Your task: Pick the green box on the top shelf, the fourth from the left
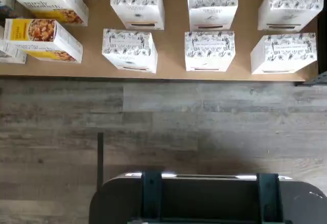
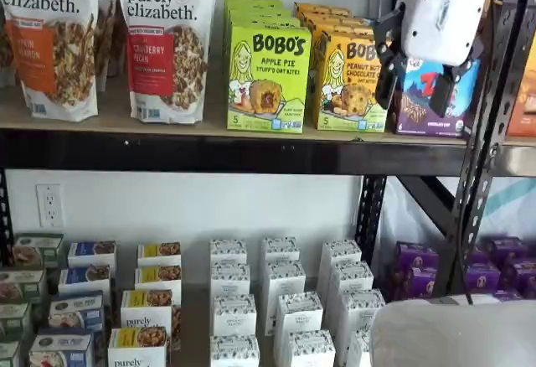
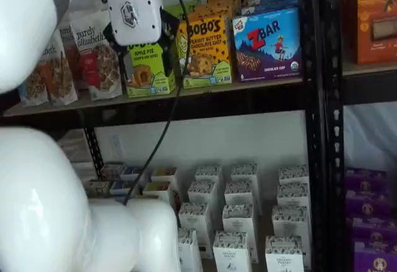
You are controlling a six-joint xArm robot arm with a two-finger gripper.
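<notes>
Hanging in front of the top shelf (image 2: 209, 156), the gripper (image 2: 416, 85) spreads its two black fingers wide and holds nothing. Farther back, the green box (image 2: 268, 79) stands upright on that shelf, between granola bags (image 2: 166, 42) on its left and a yellow-orange box (image 2: 350, 82) on its right.

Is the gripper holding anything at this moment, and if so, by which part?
Nothing is held. The gripper hangs open and empty in front of the top shelf in both shelf views; the green box stands on the shelf, ungripped.
</notes>
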